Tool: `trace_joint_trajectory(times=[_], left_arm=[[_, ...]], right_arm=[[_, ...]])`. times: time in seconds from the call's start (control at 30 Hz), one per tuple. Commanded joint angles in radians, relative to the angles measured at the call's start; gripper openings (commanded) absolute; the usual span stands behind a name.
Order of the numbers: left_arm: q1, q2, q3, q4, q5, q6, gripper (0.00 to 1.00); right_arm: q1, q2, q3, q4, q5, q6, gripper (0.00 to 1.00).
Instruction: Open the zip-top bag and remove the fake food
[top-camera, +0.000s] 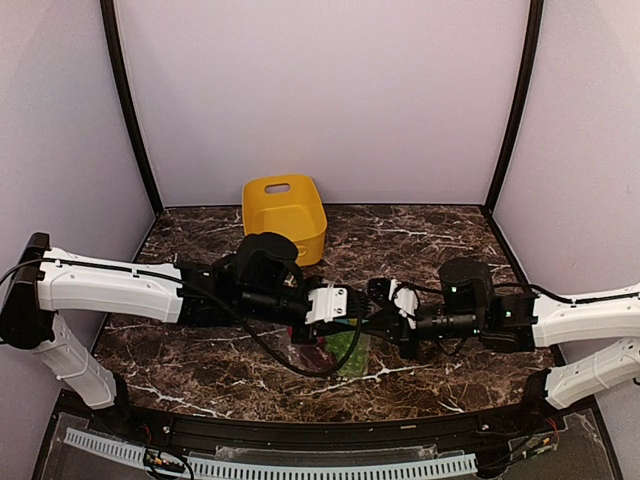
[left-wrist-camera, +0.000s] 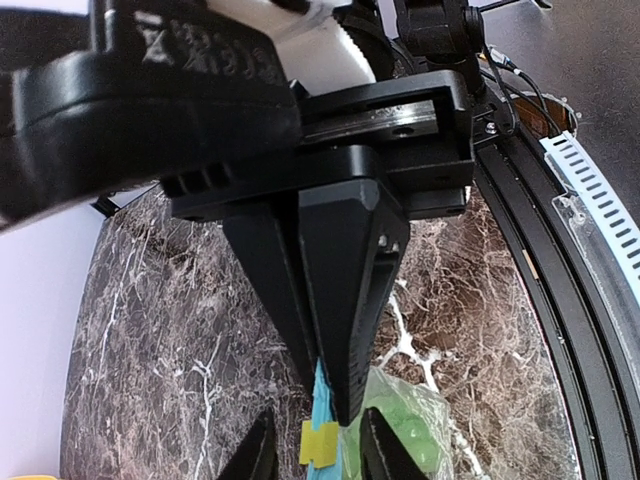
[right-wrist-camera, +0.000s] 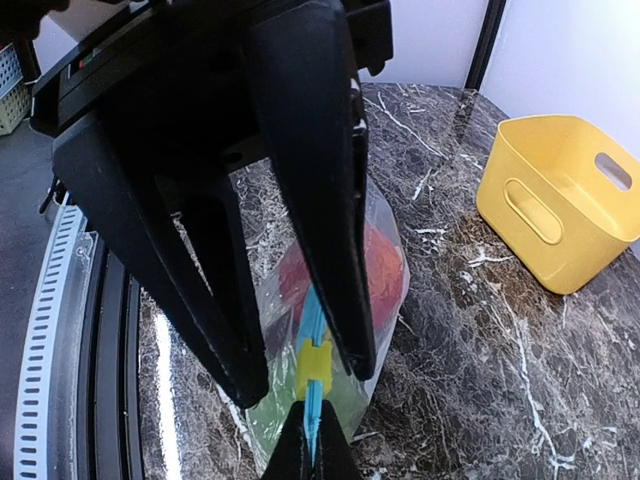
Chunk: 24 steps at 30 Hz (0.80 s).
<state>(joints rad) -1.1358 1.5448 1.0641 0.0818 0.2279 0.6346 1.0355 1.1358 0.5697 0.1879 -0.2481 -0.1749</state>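
The zip-top bag (top-camera: 345, 352) hangs just above the table between my two grippers, its teal zip strip (right-wrist-camera: 312, 315) uppermost with a yellow slider (right-wrist-camera: 313, 368) on it. My left gripper (left-wrist-camera: 335, 405) is part open around the zip strip and shows in the top view (top-camera: 345, 318). My right gripper (right-wrist-camera: 303, 375) is shut on the zip strip beside the slider; it also shows in the top view (top-camera: 368, 322). The fake food is inside the bag: a red fruit (right-wrist-camera: 385, 270) and green grapes (left-wrist-camera: 412, 432). The dark purple piece is not clearly visible.
A yellow plastic bin (top-camera: 285, 215) stands at the back of the marble table (top-camera: 450, 235), behind the left arm, and shows in the right wrist view (right-wrist-camera: 560, 200). A slotted cable duct (top-camera: 300, 465) runs along the near edge.
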Motion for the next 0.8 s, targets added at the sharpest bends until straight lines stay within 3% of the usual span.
trace_joint_trajectory(times=[0.0,0.57,0.77], left_arm=[[0.011,-0.008,-0.018,0.017,0.027,-0.019,0.25],[0.025,0.035,-0.003,0.007,0.07,-0.016,0.22],[0.025,0.047,0.012,-0.002,0.082,-0.008,0.12]], right_arm=[[0.012,-0.027,-0.017,0.061,0.01,-0.012,0.0],[0.016,-0.033,-0.034,0.081,0.013,-0.008,0.0],[0.018,-0.04,-0.038,0.077,0.02,-0.011,0.0]])
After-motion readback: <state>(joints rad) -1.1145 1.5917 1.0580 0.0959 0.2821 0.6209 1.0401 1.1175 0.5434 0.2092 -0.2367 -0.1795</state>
